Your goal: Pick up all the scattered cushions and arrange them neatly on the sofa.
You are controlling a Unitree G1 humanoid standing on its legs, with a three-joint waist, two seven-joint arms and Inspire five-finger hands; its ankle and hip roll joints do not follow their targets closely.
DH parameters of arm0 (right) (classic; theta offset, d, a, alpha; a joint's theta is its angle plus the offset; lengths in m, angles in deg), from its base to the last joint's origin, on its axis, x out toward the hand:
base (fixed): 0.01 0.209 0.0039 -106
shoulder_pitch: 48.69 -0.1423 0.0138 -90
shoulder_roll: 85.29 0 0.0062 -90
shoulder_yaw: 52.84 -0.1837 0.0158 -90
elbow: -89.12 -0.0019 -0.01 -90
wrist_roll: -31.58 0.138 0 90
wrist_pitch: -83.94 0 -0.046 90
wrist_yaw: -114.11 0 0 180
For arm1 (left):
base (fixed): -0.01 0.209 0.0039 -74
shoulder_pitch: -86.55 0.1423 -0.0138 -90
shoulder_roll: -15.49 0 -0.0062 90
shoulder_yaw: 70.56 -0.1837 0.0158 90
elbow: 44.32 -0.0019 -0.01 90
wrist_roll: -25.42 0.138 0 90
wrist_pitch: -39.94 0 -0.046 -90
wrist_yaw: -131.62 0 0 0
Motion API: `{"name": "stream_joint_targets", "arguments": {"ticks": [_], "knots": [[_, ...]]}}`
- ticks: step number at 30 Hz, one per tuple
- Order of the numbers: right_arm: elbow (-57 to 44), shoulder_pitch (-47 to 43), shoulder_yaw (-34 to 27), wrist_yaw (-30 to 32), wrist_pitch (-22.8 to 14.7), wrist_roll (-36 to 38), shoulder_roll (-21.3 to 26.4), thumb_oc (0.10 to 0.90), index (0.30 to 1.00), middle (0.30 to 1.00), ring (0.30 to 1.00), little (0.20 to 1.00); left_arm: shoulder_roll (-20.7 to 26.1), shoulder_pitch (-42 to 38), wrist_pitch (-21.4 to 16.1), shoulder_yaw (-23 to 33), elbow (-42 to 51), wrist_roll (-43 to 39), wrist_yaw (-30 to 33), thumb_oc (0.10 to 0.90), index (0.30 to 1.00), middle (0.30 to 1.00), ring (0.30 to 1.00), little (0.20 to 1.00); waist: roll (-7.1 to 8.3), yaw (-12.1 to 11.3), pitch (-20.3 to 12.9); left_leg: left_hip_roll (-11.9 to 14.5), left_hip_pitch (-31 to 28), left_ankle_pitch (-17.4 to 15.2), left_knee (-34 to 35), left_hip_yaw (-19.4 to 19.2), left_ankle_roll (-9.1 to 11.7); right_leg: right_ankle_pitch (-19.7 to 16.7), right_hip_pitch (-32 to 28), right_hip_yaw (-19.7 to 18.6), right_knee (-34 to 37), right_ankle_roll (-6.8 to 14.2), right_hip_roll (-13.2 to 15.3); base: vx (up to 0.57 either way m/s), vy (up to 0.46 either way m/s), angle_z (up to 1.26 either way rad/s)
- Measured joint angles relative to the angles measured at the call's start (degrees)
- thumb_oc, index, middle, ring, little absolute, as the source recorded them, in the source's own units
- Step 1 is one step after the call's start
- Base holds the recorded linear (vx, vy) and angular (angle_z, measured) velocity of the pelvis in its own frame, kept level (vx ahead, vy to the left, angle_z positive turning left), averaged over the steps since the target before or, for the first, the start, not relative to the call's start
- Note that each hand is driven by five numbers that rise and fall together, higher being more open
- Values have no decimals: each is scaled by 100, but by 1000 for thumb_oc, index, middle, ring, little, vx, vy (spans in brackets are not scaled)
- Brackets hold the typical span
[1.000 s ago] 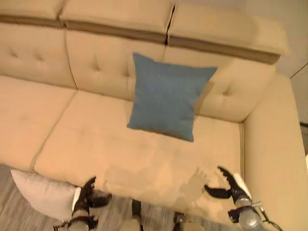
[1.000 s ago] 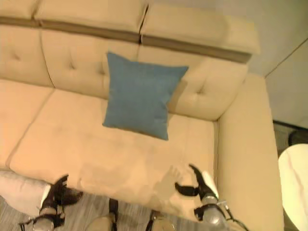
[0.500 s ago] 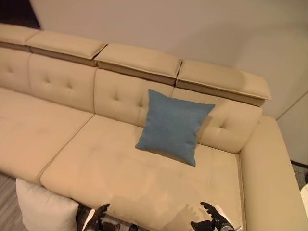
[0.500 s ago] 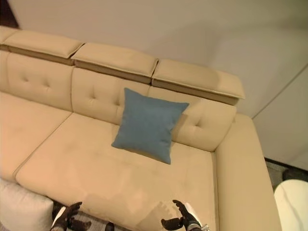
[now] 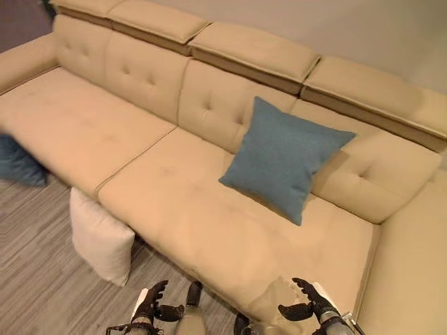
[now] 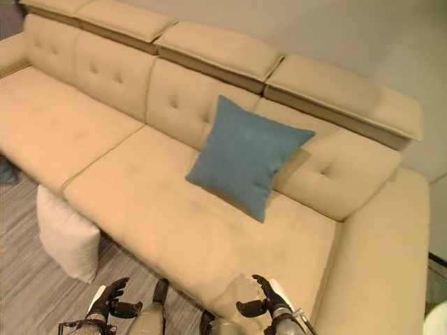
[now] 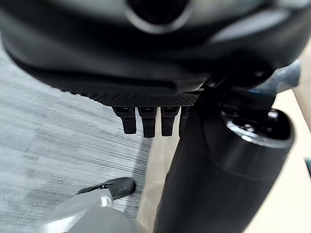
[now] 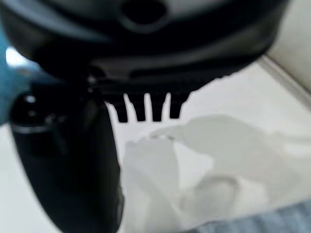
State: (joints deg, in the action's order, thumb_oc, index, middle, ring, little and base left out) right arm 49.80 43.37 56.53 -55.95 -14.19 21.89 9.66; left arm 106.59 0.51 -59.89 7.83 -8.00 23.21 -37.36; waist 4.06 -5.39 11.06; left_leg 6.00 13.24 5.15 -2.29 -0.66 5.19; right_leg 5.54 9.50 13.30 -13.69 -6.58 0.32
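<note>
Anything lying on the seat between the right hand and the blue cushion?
No. In the left eye view, only bare sofa seat stretches between the right hand and the blue cushion leaning on the backrest.

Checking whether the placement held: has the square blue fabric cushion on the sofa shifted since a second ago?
No. The square blue fabric cushion leans on the same tufted backrest of the beige sofa, below the same headrest seam; the camera has moved.

Left hand (image 5: 149, 305) dark, fingers black w/ white hand-back cover; right hand (image 5: 311, 304) same, white hand-back cover, silver-grey wrist; ribbed black palm edge.
</note>
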Motion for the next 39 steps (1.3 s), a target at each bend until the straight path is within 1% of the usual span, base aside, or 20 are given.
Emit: {"name": "stream_joint_targets", "arguments": {"ticks": [3,5,7,8,10,13,15,16,18,21,23,26,27,28,29,30,31,33,37,39], "knots": [[49,21,-18,39,52,4,99,800,900,900,900,900,-54,-12,9,45,-226,1,2,800,900,900,900,900,74,178,13,-132,-315,-113,-847,-263,13,-399,-506,556,852,25,161,-122,39,108],[10,-18,-20,44,52,6,116,800,900,900,900,900,-100,25,11,38,-253,4,-10,800,900,900,900,900,117,324,-48,-91,-814,-503,-1105,-572,94,-596,-723,964,1314,185,240,-78,98,125],[5,-84,-35,38,44,8,111,800,900,900,900,900,-187,38,23,47,-257,9,-21,800,900,900,900,900,103,329,-75,20,-1244,-574,-762,-739,38,-700,-696,1130,1454,332,238,-26,233,89],[-36,-76,-110,44,32,22,84,800,900,900,900,900,-188,29,35,-42,-250,11,-20,800,900,900,900,900,74,388,-98,129,-1543,-627,-308,-1152,59,-816,-708,1466,1509,374,282,16,233,115],[47,-148,-176,34,45,24,85,800,900,900,900,900,-244,-20,31,-183,-244,19,-31,800,900,900,900,900,-53,431,-153,55,-1655,-602,271,-1107,-119,-848,-628,1649,1400,517,284,30,184,80],[30,-66,-43,6,77,-26,-252,800,900,900,900,900,21,119,114,-146,-263,143,-45,800,900,900,900,900,243,295,-342,-393,-1663,-659,350,-835,-475,-630,-380,1365,511,917,950,19,139,59],[14,-60,0,12,111,-23,-360,800,900,900,900,900,152,82,116,-114,-294,183,-33,800,900,900,900,900,277,313,-361,-516,-1584,-622,323,-541,-545,-583,-359,978,364,967,943,19,28,83],[5,-52,39,13,101,-23,-385,800,900,900,900,900,237,-6,117,-115,-379,183,-17,800,900,900,900,900,272,444,-357,-547,-1558,-563,290,-237,-612,-371,-333,359,225,1101,843,27,16,118],[12,-188,211,1,98,-28,-419,800,900,900,900,900,351,-115,118,-6,-420,180,25,800,900,900,900,900,266,444,-340,-537,-1450,-484,306,121,-584,-9,-275,-957,295,1376,306,18,-34,109],[-36,-333,245,36,101,-22,-373,800,900,900,900,900,293,-72,103,34,-477,180,93,800,900,900,900,900,180,457,-370,-615,-1392,-453,280,529,-526,-445,-732,-847,1001,965,203,-12,-89,73],[-69,-450,279,8,106,-23,-380,800,900,900,900,900,214,-21,76,58,-449,177,103,800,900,900,900,900,98,283,-327,-583,-1309,-363,315,650,-390,-560,-879,-713,1261,917,150,-58,-96,55],[-222,-492,263,10,95,-22,-335,800,900,900,900,900,144,-14,38,49,-300,164,113,800,900,900,900,900,61,261,-300,-602,-1075,-184,283,873,-159,-590,-988,-358,1553,925,136,-118,-38,101],[-245,-544,247,47,92,-23,-322,800,900,900,900,900,31,-6,24,80,-229,87,116,800,900,900,900,900,20,179,-248,-663,-749,-8,193,1064,88,-609,-1004,-36,1655,910,105,-154,0,157],[-269,-525,240,57,92,-24,-277,800,900,900,900,900,-56,-107,27,93,-195,-9,114,800,900,900,900,900,83,303,-224,-723,-579,272,198,965,334,-654,-1009,343,1757,839,238,-113,16,174],[-261,-560,268,25,94,-35,-214,800,900,900,900,900,-114,-70,21,101,-152,-32,115,800,900,900,900,900,63,249,-147,-725,-536,323,276,536,323,-749,-1044,540,1846,639,252,-63,25,122],[-262,-621,257,27,96,-34,-205,800,900,900,900,900,-134,30,22,101,-160,-79,111,800,900,900,900,900,44,177,-122,-653,-549,57,265,-55,-76,-730,-1013,583,1850,537,243,-23,43,61],[-355,-627,253,43,101,-39,-198,800,900,900,900,900,-135,117,21,149,-244,-106,106,800,900,900,900,900,89,210,-88,-511,-583,-146,165,-987,-325,-790,-1024,783,1907,461,325,27,50,57],[-562,-501,244,56,99,-82,-157,800,900,900,900,900,-69,189,13,528,-401,-152,117,800,900,900,900,900,185,414,-33,-259,-676,-196,27,-1860,-321,-674,-1097,1097,1894,473,410,75,62,97],[-530,-223,240,56,108,-105,-164,800,900,900,900,900,-44,262,123,605,-851,-110,104,800,900,900,900,900,79,495,-78,74,-1143,-239,297,-1828,-193,-579,-1268,1382,1808,834,308,156,90,46],[-502,-40,252,43,112,-108,-220,800,900,900,900,900,14,186,144,608,-871,-108,105,800,900,900,900,900,220,457,-76,-45,-1152,-190,382,-1711,-243,-533,-1251,1462,1616,925,456,189,212,55]]}}
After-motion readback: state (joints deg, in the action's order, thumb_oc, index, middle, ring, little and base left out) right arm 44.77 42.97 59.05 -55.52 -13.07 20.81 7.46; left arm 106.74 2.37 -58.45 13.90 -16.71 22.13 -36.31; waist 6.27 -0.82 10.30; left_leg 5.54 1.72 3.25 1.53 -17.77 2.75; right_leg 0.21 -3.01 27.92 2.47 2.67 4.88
